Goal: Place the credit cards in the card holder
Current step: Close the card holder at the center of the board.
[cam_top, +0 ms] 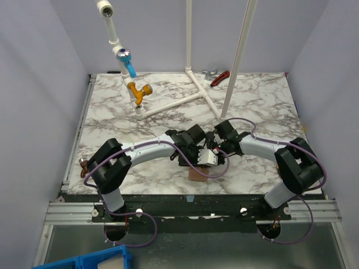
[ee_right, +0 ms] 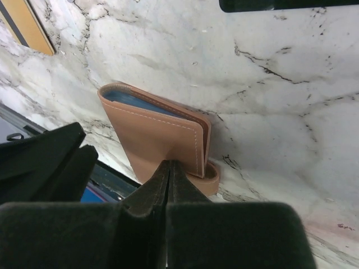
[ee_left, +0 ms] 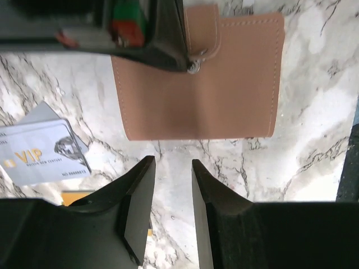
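Note:
The tan card holder [ee_left: 224, 84] lies on the marble table [ee_left: 314, 168], with a blue lining showing inside its fold. My right gripper [ee_right: 170, 163] is shut, and its tips press on the holder's cover [ee_right: 157, 137] beside the strap. In the left wrist view that gripper reaches in from the upper left. My left gripper [ee_left: 173, 161] hovers open just short of the holder's near edge, with only bare marble between its fingers. A silvery-grey VIP card [ee_left: 42, 151] lies to its left and a gold card [ee_left: 78, 196] peeks out below. In the top view the holder [cam_top: 197, 175] sits under both wrists.
A white pipe frame [cam_top: 190, 95] with blue and orange fittings [cam_top: 137, 88] stands on the back half of the table. A red-handled tool [cam_top: 220, 77] lies at the far edge. A small brown object [cam_top: 83, 166] sits at the left edge. A blue bin [cam_top: 90, 260] is below the table.

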`<act>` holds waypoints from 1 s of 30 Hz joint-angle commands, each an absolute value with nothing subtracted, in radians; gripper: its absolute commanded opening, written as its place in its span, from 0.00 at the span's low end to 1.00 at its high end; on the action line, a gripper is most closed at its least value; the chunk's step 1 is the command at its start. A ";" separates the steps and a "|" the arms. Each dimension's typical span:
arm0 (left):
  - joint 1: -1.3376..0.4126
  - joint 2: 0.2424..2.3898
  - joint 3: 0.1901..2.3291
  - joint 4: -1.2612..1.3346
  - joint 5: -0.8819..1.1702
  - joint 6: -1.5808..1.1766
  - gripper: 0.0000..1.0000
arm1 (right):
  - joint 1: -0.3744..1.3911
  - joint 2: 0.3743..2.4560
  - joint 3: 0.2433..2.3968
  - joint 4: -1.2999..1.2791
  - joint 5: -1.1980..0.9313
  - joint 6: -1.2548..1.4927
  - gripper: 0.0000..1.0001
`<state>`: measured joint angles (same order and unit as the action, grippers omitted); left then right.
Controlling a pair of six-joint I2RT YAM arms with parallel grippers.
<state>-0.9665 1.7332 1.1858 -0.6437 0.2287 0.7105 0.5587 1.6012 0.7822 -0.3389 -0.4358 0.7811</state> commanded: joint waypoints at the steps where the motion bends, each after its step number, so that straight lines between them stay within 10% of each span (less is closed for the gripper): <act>1: -0.957 1.690 1.116 -0.625 0.225 0.733 0.34 | 0.593 1.609 0.776 -0.425 -0.258 0.770 0.01; 30: -1.050 1.743 1.080 -0.507 0.188 0.700 0.34 | 0.822 1.764 1.055 -0.633 0.024 0.824 0.01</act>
<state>-0.9989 1.7077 1.0359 -0.6155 0.1444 0.6769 0.7742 1.7077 1.0489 -0.6411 -0.0757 0.8036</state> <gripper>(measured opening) 0.339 0.009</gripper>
